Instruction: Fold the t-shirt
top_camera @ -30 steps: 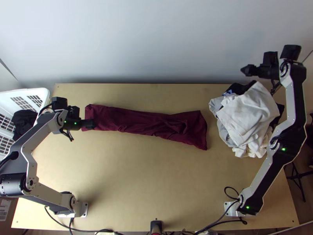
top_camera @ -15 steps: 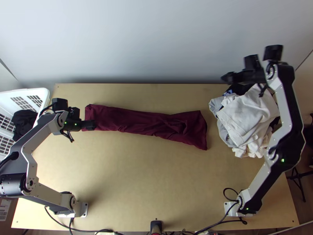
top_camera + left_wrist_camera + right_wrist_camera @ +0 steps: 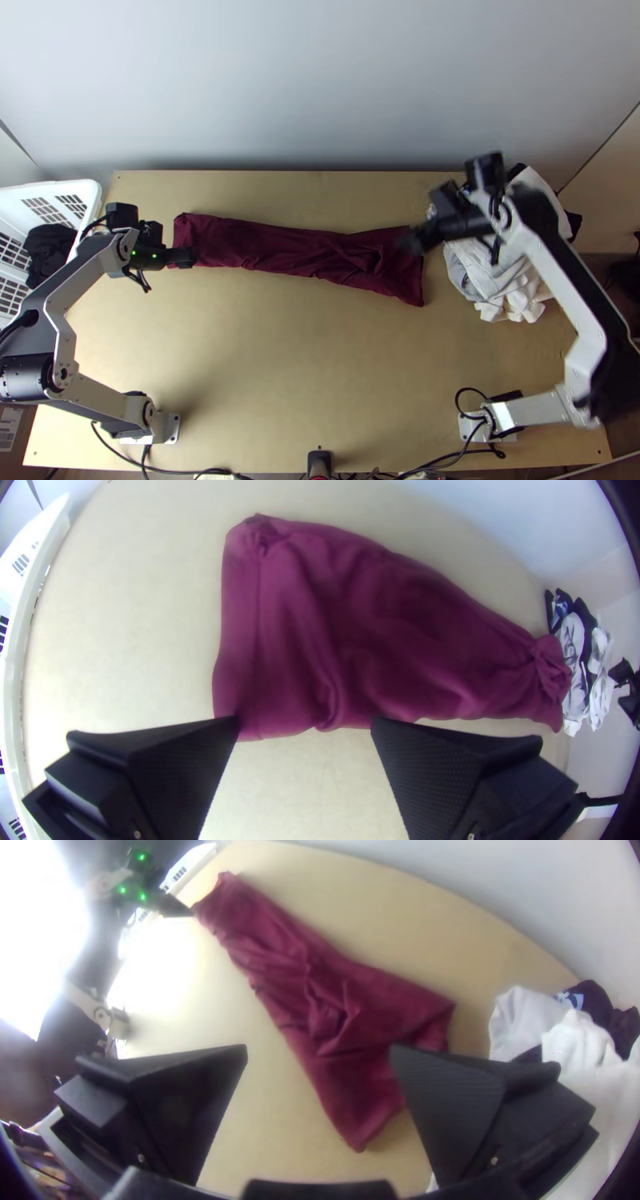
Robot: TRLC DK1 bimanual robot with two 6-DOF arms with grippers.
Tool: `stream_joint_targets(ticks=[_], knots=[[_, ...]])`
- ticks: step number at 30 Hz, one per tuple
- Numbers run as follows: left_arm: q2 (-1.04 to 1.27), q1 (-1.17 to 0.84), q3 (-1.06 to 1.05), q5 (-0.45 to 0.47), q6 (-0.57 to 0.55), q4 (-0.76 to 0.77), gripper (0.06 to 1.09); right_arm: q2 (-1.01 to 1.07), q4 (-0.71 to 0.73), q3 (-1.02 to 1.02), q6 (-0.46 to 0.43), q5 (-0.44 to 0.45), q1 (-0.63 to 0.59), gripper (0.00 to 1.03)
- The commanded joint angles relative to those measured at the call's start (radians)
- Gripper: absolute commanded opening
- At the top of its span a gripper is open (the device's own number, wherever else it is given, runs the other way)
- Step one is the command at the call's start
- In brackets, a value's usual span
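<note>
So, top view: the maroon t-shirt [image 3: 296, 250] lies in a long, rumpled strip on the tabletop [image 3: 280, 360], left gripper [image 3: 190, 256] at one end, right gripper [image 3: 412, 242] by the other. Left wrist view: fingers wide apart, long edge of the t-shirt right by the tips. Right wrist view: fingers spread wide too, t-shirt showing between and beyond them, nothing pinched.

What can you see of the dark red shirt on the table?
The dark red shirt looks like soft, wrinkled fabric, lying in a long, narrow strip across the table. A hem seam runs along its left end; the right end flares wider, with a bunched patch beside it. The open left gripper is at the left end; I can't tell whether it touches.
</note>
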Motion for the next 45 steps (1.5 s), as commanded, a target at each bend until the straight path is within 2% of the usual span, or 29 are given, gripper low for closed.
stream_joint_targets(ticks=[1, 8, 12, 18, 28, 45], knots=[[0.001, 0.003, -0.010, 0.000, 0.001, 0.007, 1.02, -0.195, 0.007, -0.233, 0.028, 0.058, 0.075, 0.99], [-0.005, -0.018, -0.020, 0.000, -0.010, 0.010, 1.02, -0.239, 0.057, -0.364, 0.033, 0.107, 0.080, 0.99], [-0.017, -0.018, -0.027, 0.000, -0.014, 0.010, 1.02, -0.215, 0.137, -0.434, 0.042, 0.163, 0.112, 0.99], [-0.034, -0.001, -0.047, -0.001, -0.011, 0.014, 1.02, -0.149, 0.244, -0.462, 0.059, 0.194, 0.152, 0.99], [-0.032, 0.016, -0.030, -0.007, -0.017, 0.074, 1.02, 0.034, 0.267, -0.252, 0.071, 0.200, 0.224, 0.99], [0.139, -0.021, 0.071, -0.027, -0.059, 0.174, 1.02, 0.284, 0.289, 0.001, 0.070, 0.205, 0.285, 0.99]])
